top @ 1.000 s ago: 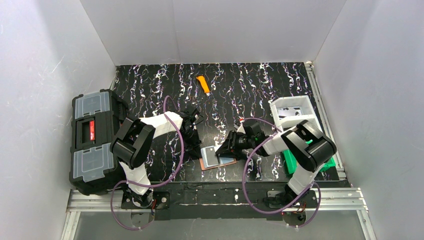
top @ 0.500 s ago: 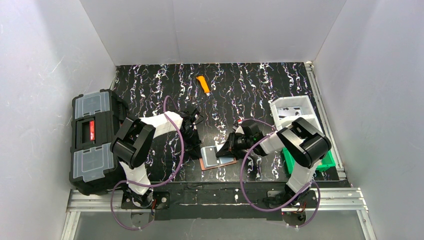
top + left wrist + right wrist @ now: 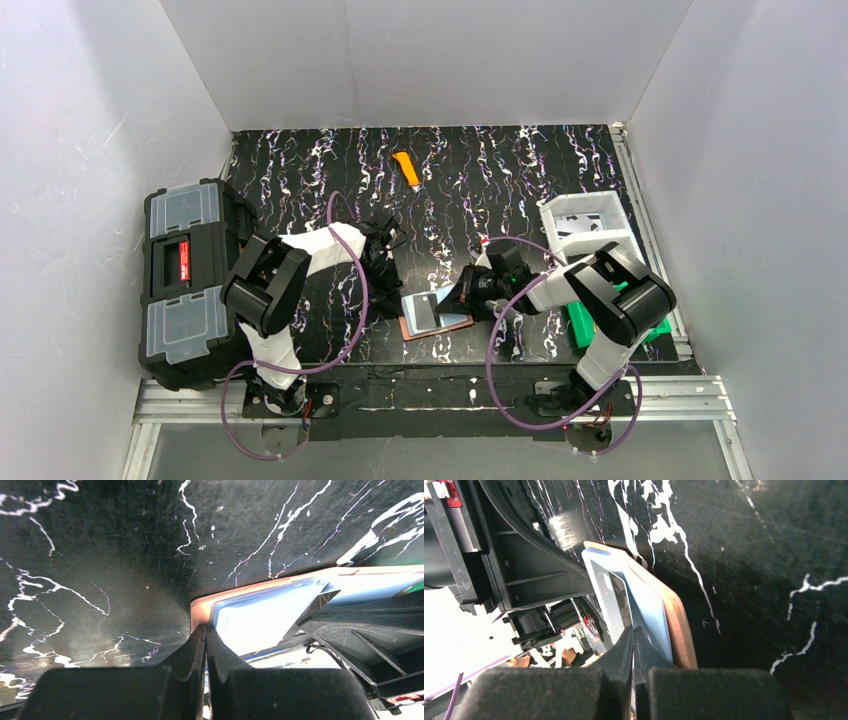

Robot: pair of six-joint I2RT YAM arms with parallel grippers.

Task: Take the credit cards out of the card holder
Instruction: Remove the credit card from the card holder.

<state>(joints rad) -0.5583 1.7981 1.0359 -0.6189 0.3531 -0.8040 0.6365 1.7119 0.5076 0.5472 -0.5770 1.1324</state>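
The right claw (image 3: pixel 634 629) is closed on a thin pale blue-grey credit card (image 3: pixel 651 612), tilted up out of the flat brown leather-like card holder (image 3: pixel 681 625) at lower centre, whose edge is touched by the closed left claw (image 3: pixel 206 630).

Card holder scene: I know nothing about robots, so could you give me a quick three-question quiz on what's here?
1. True or false: the orange utility knife is touching the card holder.
2. The left gripper has its jaws: A) wide open, B) shut, C) out of view.
3. What colour is the card holder under the pale blue card?
Key: 1 false, it lies well apart from it; 2 B; 3 brown.
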